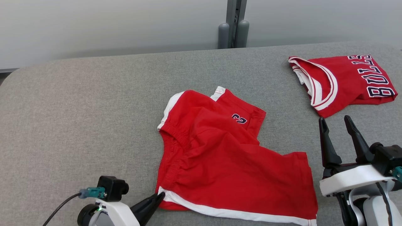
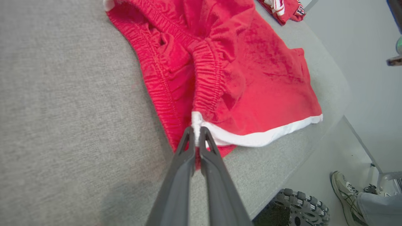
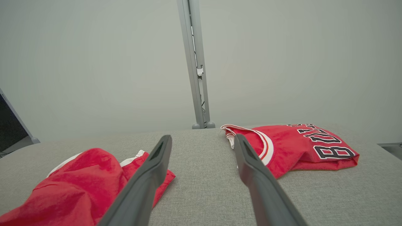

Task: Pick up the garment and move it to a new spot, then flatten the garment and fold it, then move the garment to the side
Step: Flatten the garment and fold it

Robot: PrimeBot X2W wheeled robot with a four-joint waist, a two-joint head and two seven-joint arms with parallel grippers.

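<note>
Head view, table (image 1: 94,94): a grey cloth-covered top with two red garments on it, lying well apart.
shorts (image 1: 226,157): the garment being worked. They lie mid-table toward the near edge, rumpled, with one leg doubled over the other and the waistband bunched. From where I stand they are neither flat nor folded.
jersey (image 1: 342,81): folded into a neat bundle at the far right. It looks to me finished with and set aside.
right gripper (image 1: 334,121): fingers spread wide and empty, poised over bare table between shorts and jersey, touching neither.
left gripper (image 1: 158,196): fingers pressed together, pinching the shorts at their near left corner.
white hem corner (image 2: 197,121): caught between the left fingertips, where the trim meets the elastic waistband.
progress: early, I'd say. A grip is made, but flattening, folding and moving the shorts to the side all look left to do.
</note>
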